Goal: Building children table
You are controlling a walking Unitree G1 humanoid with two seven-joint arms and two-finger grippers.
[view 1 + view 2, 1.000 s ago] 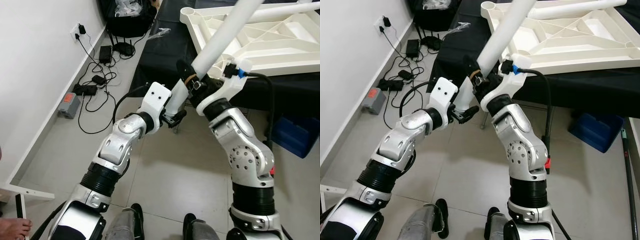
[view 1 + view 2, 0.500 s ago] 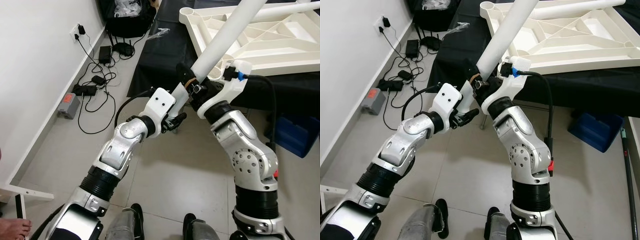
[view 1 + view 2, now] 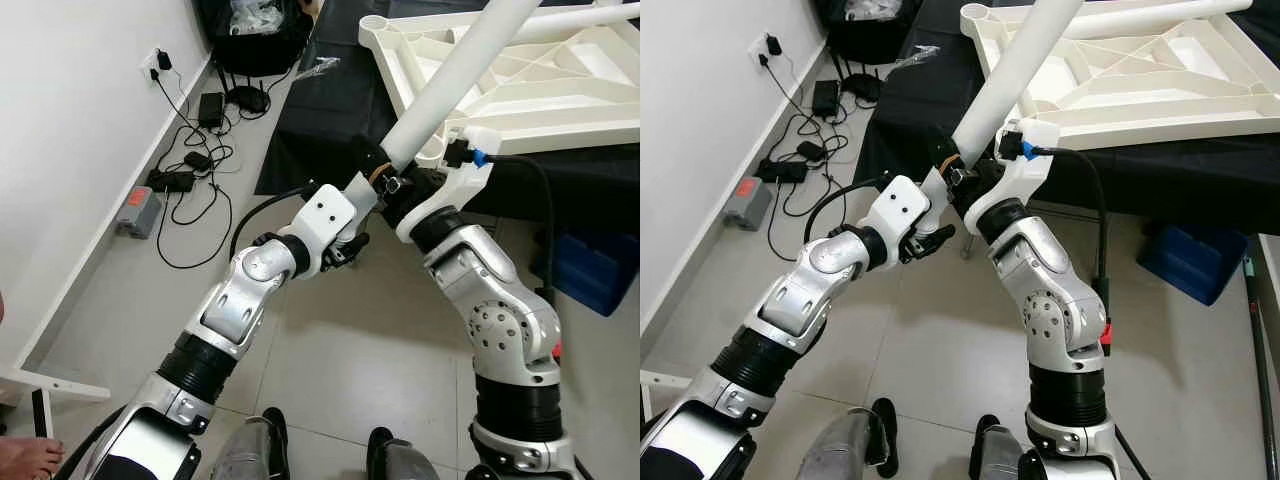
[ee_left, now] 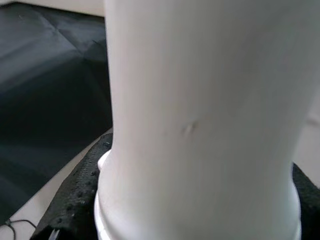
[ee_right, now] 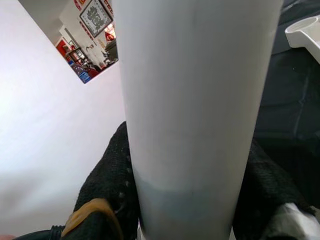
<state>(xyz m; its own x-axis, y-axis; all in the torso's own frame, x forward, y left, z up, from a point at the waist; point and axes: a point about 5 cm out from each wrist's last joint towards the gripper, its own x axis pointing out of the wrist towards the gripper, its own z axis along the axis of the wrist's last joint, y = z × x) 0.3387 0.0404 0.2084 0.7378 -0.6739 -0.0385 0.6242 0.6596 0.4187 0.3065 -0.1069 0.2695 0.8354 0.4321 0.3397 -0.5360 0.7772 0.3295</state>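
Observation:
A long white table leg [image 3: 450,80] slants up from the middle of the scene toward the upturned white tabletop [image 3: 540,85], which lies on a black-covered table. My right gripper [image 3: 388,172] is shut on the leg near its lower part; black fingers [image 5: 107,185] press both sides of the tube [image 5: 195,100]. Just below it, my left gripper [image 3: 352,228] is shut on the leg's lower end. Up close the leg [image 4: 200,100] sits between the dotted black pads [image 4: 75,200]. Both arms meet in front of the table's near edge.
Cables and power adapters [image 3: 195,150] and a grey box with an orange label [image 3: 137,210] lie by the left wall. A blue crate [image 3: 590,268] stands under the table at right. A person's foot [image 3: 25,458] and a white frame part [image 3: 55,385] are bottom left.
My left arm has moved slightly right, bringing its gripper closer under the right one on the leg. The leg and right wrist have barely moved.

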